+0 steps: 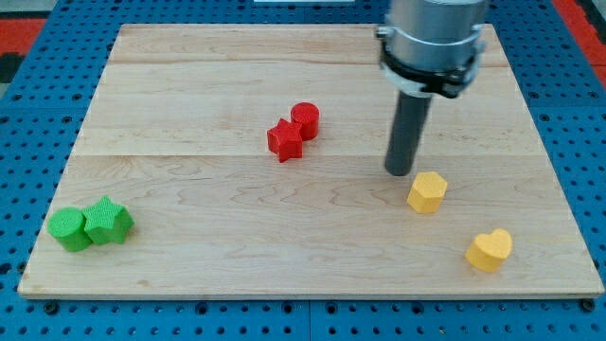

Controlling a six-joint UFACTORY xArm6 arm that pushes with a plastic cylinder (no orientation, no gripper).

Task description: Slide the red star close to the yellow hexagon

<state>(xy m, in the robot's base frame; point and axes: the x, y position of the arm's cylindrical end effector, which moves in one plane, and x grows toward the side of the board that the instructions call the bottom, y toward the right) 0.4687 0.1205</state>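
Note:
The red star (284, 141) lies near the middle of the wooden board, touching a red cylinder (306, 120) just up and to its right. The yellow hexagon (427, 192) sits to the view's right of centre. My tip (400, 172) rests on the board just up and to the left of the yellow hexagon, close to it, and well to the right of the red star.
A yellow heart (490, 250) lies near the bottom right. A green cylinder (69, 229) and a green star (108, 222) touch each other at the bottom left. The board (189, 85) sits on a blue pegboard; its edges ring the blocks.

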